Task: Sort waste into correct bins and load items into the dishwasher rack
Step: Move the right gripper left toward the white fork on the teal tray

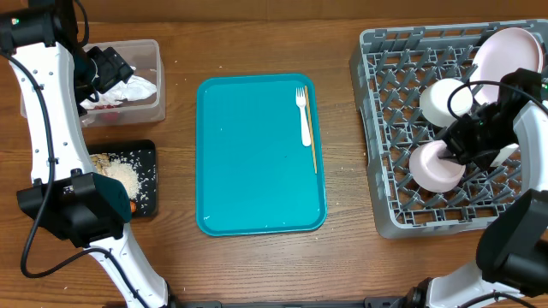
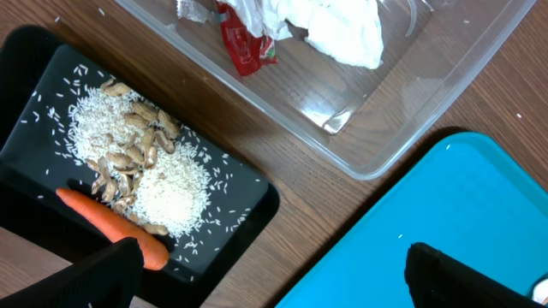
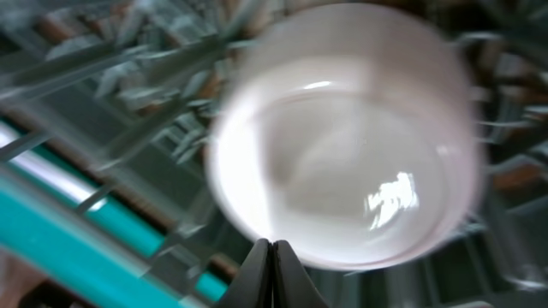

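fork (image 1: 304, 120) and stick (image 1: 313, 158) lie on the tray (image 1: 248, 171), left of the rack (image 1: 377, 205).

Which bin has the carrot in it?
The black tray: the carrot lies on it beside rice and scraps. The clear tub holds napkins and a red wrapper.

Even light, heavy right-wrist motion blur.
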Controlling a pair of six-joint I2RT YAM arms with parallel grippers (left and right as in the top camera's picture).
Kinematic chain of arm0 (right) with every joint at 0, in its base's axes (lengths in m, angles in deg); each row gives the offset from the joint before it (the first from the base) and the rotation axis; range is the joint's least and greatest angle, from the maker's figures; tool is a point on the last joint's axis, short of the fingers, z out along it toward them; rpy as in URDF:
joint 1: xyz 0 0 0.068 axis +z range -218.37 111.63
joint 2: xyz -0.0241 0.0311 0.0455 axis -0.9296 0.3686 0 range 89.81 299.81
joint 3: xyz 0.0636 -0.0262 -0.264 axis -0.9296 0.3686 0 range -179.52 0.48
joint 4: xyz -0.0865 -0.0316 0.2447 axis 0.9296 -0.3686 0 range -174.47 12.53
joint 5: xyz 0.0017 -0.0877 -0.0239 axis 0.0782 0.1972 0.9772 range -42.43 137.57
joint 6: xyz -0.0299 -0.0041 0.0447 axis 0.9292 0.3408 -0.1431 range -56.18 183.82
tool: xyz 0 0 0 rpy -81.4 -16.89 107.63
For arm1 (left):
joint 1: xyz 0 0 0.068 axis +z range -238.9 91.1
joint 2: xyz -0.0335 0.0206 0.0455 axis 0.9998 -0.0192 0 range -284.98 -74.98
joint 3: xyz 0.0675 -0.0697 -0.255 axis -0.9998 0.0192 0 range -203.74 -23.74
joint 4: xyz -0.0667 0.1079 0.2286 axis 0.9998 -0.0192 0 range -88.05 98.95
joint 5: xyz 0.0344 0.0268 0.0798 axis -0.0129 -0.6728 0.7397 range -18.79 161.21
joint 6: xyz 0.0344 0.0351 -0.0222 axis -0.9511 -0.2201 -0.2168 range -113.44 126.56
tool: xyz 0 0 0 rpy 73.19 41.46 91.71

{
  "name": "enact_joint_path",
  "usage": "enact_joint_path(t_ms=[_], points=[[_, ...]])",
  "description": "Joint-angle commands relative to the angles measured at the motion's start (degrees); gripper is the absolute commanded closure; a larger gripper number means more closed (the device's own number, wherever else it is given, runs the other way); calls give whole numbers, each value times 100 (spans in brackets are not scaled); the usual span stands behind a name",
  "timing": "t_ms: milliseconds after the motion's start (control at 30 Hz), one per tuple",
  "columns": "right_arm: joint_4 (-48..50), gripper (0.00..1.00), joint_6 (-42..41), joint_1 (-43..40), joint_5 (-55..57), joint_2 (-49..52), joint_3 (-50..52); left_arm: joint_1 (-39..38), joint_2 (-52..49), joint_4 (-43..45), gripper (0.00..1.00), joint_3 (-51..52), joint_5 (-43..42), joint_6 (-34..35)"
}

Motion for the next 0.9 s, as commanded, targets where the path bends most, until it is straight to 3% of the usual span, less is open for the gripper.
enact_joint_path(t_ms=[0,67,100,133,167,200,233,400,500,633,867], points=[[293,93,660,361,-1449,-623,-234,-26,7,22,0,26,28,22],[640,84,656,754,-1558,-798,-234,-28,7,24,0,26,7,61],[846,56,651,1021,-1558,-839,-234,-31,4,28,0,26,-11,66],[994,38,625,1220,-1556,-844,-234,-35,7,31,0,26,-11,66],[1268,14,608,1589,-1556,-841,-232,-50,7,44,0,26,-9,66],[1467,3,610,1849,-1530,-822,-229,-61,4,52,0,26,-9,66],[1690,0,610,2157,-1451,-802,-229,-79,7,61,0,26,-11,66],[2940,0,103,4022,522,-442,-229,-127,4,44,0,26,-4,55],[3327,2,-22,4568,1375,-116,-229,-127,4,-4,0,26,13,52],[3650,7,-136,4918,2013,439,-229,-127,7,-66,0,26,13,55],[4214,27,-173,4944,2028,1300,-229,-127,4,-107,0,26,37,33]])
